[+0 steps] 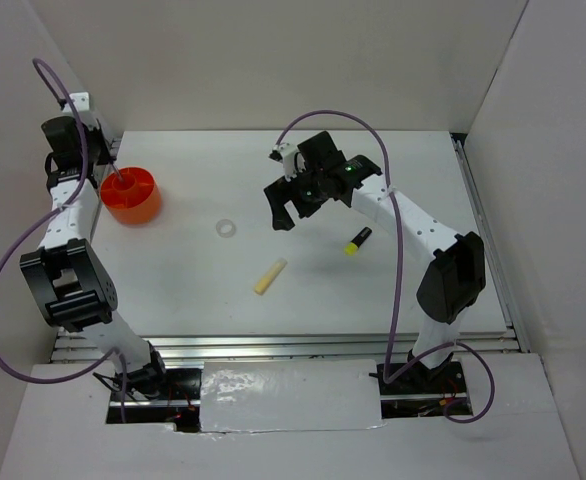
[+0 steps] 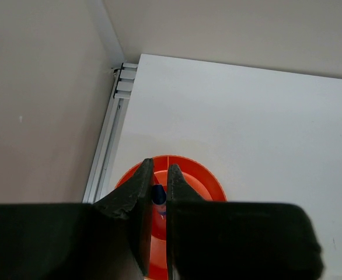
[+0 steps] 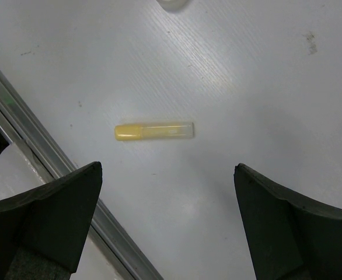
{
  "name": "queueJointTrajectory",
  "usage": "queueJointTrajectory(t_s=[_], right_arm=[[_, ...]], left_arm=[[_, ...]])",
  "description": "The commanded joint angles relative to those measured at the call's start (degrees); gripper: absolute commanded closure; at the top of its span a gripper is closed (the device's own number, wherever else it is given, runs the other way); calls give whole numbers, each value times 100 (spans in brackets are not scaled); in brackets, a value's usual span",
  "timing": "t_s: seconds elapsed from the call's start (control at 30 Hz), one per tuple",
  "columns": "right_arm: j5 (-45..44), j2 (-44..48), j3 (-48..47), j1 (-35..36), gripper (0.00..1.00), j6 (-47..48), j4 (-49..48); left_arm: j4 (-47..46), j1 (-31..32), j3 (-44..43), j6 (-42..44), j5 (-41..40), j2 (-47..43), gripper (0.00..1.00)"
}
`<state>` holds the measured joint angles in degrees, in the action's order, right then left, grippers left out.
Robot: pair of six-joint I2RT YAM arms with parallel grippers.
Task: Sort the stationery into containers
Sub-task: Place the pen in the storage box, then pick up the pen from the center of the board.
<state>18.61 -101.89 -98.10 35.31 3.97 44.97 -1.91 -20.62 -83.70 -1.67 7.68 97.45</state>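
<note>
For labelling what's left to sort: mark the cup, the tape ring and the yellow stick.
cup (image 1: 139, 212), top view, on its front wall.
tape ring (image 1: 219, 229), top view, on the left of its band.
yellow stick (image 3: 153, 130), right wrist view, on its middle.

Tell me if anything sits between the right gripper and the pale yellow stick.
Nothing visible does. The right gripper hangs open over bare table, and the pale yellow stick lies alone between its fingers in the wrist view. The white tape ring lies off to the side, apart from the stick.
</note>
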Motion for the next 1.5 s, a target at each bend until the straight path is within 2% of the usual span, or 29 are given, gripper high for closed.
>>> queueJointTrajectory(t_s=[0.0, 0.1, 0.13, 0.23, 0.27, 0.43, 0.47, 0.53, 0.57, 0.63, 0.67, 0.73, 0.8, 0.87, 0.93, 1.03, 1.1, 1.2, 1.47], right_arm=[[-33, 11, -103, -50, 0, -72, -147], [2, -15, -130, -77, 0, -98, -111], [2, -15, -121, -94, 0, -107, -111], [-7, -7, -121, -129, 0, -124, -85], [-7, 2, -121, -138, 0, -124, -76], [37, 125, -51, -314, 0, -159, 46], [63, 186, -7, -445, 0, -186, 64], [195, 257, 72, -612, 0, -221, 73], [239, 309, 168, -831, 0, -238, 82], [371, 380, 256, -1043, 0, -282, 126], [415, 432, 335, -1157, 0, -300, 161], [547, 485, 406, -1482, 0, -326, 240], [635, 591, 546, -1789, 0, -335, 293], [679, 757, 704, -1983, 0, -344, 319], [696, 872, 827, -2247, 0, -326, 311], [784, 1135, 1143, -2555, 0, -213, 372], [749, 1232, 1302, -2617, 0, -107, 355], [443, 1443, 1654, -2564, 0, 43, 223], [284, 1663, 1997, -2476, 1, 34, 135]], left_arm=[[-362, -91, 11, 18, 14, -24, 83], [-424, -117, 205, -52, 136, -112, 68], [-424, -144, 275, -79, 233, -156, 50], [-424, -161, 328, -140, 461, -270, 27], [-407, -170, 328, -132, 575, -305, 25], [31, -22, 302, -10, 1454, -778, 28], [172, 232, 302, 96, 1542, -867, 29], [663, 619, 345, 833, 1648, -1147, 33], [1110, 1125, 389, 1027, 1579, -1236, 34], [1577, 1682, 486, 1388, 1281, -1360, 38], [1989, 2250, 521, 1432, 1158, -1360, 38], [2395, 2772, 548, 1293, 711, -1168, 37], [3185, 3414, 417, 1126, 664, -870, 37], [3905, 3887, 118, 977, 560, -316, 39], [4180, 4118, -41, 862, 541, 150, 43], [4112, 4486, 292, 747, 533, 222, 44], [3682, 4619, 845, 817, 418, -41, 41], [3260, 4839, 1425, 871, 331, -463, 29], [2838, 5542, 2576, -32, -38, -1060, 24]])
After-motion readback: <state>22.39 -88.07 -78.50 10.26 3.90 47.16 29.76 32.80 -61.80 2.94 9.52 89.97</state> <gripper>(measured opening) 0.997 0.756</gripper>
